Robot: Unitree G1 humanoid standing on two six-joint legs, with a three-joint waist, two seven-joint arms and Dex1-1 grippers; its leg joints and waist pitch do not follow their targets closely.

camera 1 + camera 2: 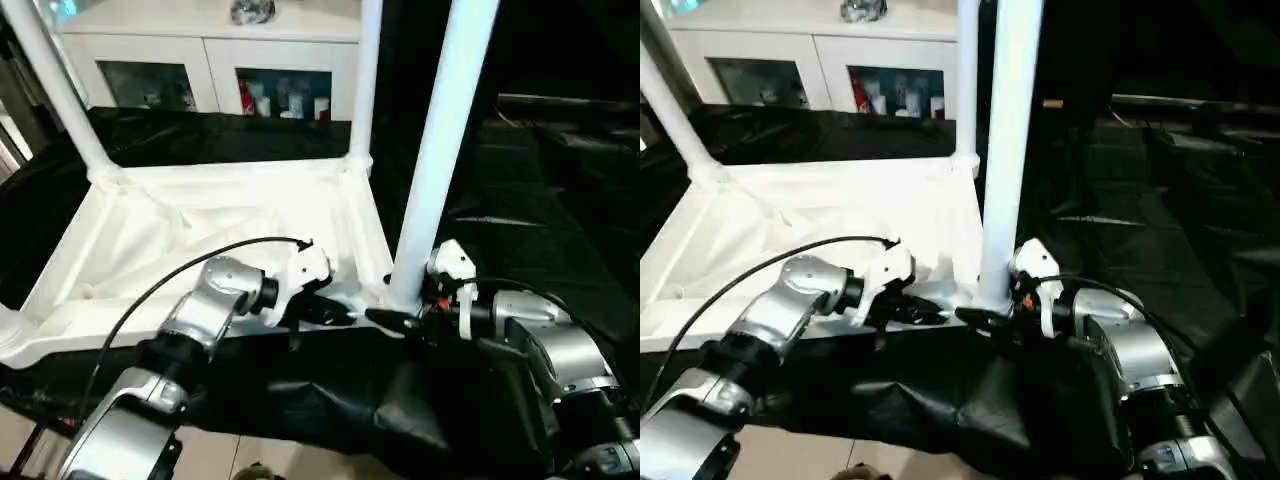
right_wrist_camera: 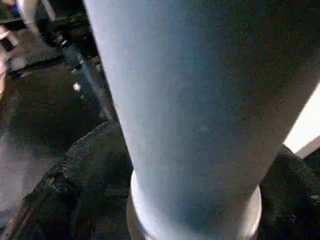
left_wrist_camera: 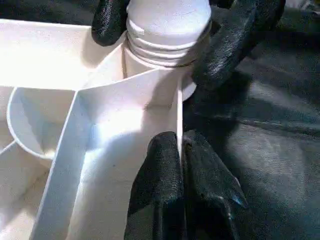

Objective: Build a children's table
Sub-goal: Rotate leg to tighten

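Upturned white tabletop [image 1: 250, 215] on black-draped desk [image 1: 560, 230], legs up.
L claw [image 1: 335, 312] pressed together at rim; R claw [image 1: 400, 322] spread round near leg [image 1: 440, 150]; white cabinet [image 1: 210, 60] behind.

All three standing legs run out past the top edge, the near leg [image 1: 440, 140] included. The tabletop [image 1: 200, 230] is cut off at its left end (one corner socket barely shows). Items behind the cabinet's glass doors [image 1: 280, 95] are too small to identify.
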